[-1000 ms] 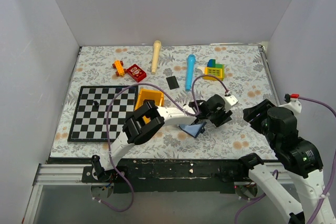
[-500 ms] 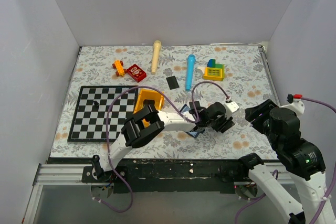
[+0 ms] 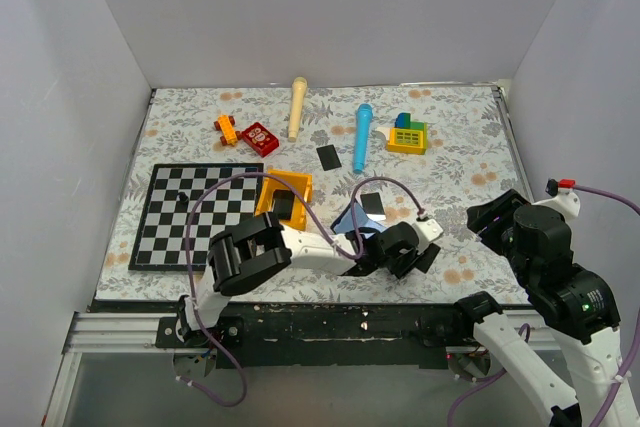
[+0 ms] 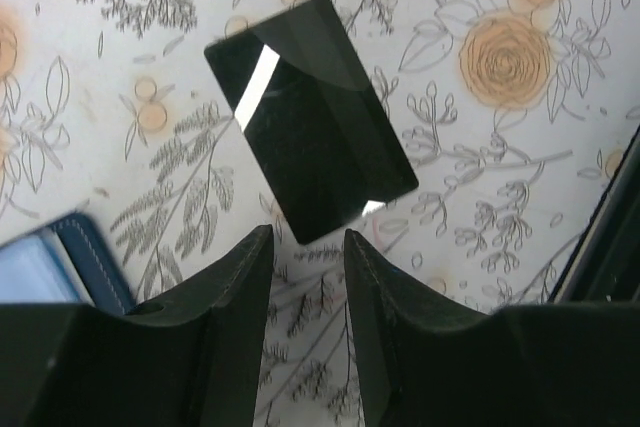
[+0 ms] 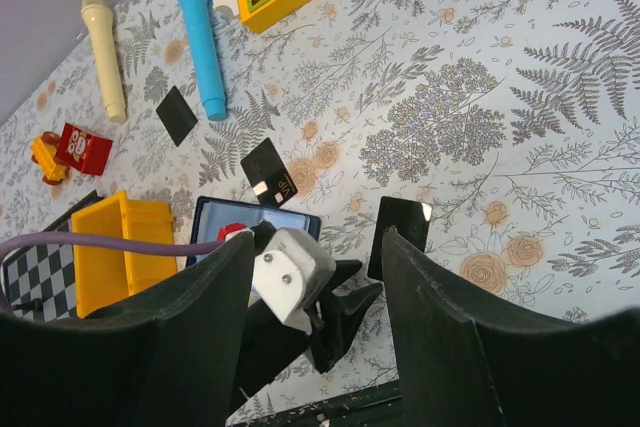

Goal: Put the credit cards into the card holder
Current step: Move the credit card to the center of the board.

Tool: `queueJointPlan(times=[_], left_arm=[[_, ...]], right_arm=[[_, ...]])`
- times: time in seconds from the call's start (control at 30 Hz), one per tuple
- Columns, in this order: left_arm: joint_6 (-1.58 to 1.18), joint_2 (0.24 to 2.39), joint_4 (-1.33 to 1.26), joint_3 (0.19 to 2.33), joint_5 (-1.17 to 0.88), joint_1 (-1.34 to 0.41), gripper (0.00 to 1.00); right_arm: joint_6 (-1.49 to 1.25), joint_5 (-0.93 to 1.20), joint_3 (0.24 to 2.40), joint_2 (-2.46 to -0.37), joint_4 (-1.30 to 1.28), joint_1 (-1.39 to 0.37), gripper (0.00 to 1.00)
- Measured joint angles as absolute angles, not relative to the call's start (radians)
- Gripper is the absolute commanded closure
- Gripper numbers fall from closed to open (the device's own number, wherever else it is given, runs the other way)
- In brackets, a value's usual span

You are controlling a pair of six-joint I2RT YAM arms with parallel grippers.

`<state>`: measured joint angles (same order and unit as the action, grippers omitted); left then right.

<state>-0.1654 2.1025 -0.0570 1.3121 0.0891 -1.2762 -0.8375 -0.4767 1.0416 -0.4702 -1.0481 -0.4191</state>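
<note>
My left gripper (image 4: 305, 247) sits low over the desk (image 3: 470, 137), close to the middle of the near edge. Its fingers are parted by a narrow gap with nothing between them. One credit card (image 4: 310, 117) lies flat just beyond the fingertips, untouched. The card holder (image 5: 258, 219) lies open beside it on the side toward the left edge, with its light blue inside facing up. A second credit card (image 5: 268, 173) lies at the holder's far edge; I cannot tell whether they touch. My right gripper (image 5: 318, 242) hangs above, toward the right edge, spread wide and empty.
</note>
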Motion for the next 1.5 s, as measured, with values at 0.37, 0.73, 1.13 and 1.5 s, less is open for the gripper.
queueJointPlan(times=[0.37,0.73,1.13,1.5], left_arm=[[-0.267,1.897,-0.004,1.074,0.083,-1.287,0.67],[-0.273,1.915,0.112,1.282,0.052,-1.292,0.56],[-0.201,2.179,0.037,1.518,0.047,-1.235,0.53],[-0.161,2.217,0.012,1.518,0.042,-1.234,0.54]], right_arm=[[-0.834,-0.472,1.031,-0.471,-1.045,-0.419,0.38],[-0.833,-0.48,1.032,-0.458,-1.048,-0.419,0.38],[-0.831,-0.499,1.04,-0.433,-1.061,-0.419,0.38],[-0.831,-0.503,1.04,-0.433,-1.074,-0.419,0.38]])
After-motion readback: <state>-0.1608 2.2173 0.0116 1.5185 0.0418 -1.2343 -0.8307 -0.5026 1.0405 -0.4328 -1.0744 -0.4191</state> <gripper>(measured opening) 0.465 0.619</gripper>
